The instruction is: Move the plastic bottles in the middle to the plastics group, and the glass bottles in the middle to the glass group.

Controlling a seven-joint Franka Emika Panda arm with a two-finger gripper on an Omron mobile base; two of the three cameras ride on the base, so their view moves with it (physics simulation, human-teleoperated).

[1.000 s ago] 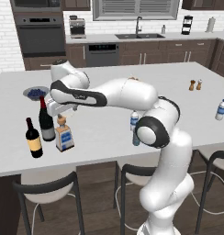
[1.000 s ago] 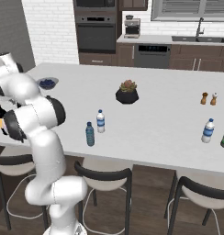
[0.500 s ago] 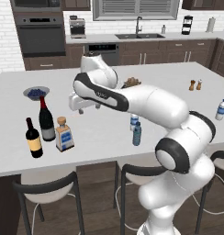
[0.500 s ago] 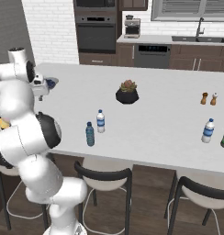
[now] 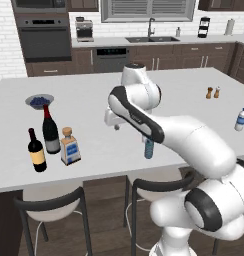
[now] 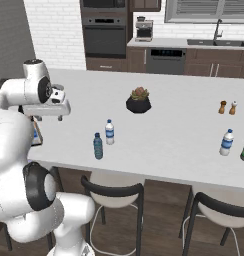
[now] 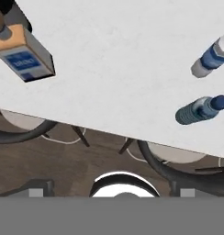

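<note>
- Claw point(image 6: 48, 118) hangs above the bench point(image 5: 94, 150), jaws spread wide with nothing between them, over the stretch between the glass group and the pair of small bottles near the front edge.
- Square glass bottle point(image 5: 69, 146) with the tan cork stands upright near the bench's front-left part, just beside the red-capped wine bottle point(image 5: 50, 130); whether they touch cannot be told.
- Shorter wine bottle point(image 5: 36, 151) with the yellow label stands just left of those two, nearer the front edge.
- Teal-tinted plastic bottle point(image 6: 98, 146) stands upright close to the front edge, about mid-length of the bench.
- Clear plastic bottle point(image 6: 109, 132) with the white cap and blue label stands just beside the teal one, a little further from the edge; the two are apart.
- Clear water bottle point(image 6: 226, 142) stands next to a darker bottle, near the bench's right end.
- Bowl point(image 5: 39, 101) sits towards the far-left part of the bench.
- Potted plant point(image 6: 138, 100) sits near the middle of the bench, behind the two small bottles.
- Two shakers point(image 6: 227, 107) stand side by side towards the far-right part.
- Stools point(image 6: 112, 190) are drawn up under the front edge.
</note>
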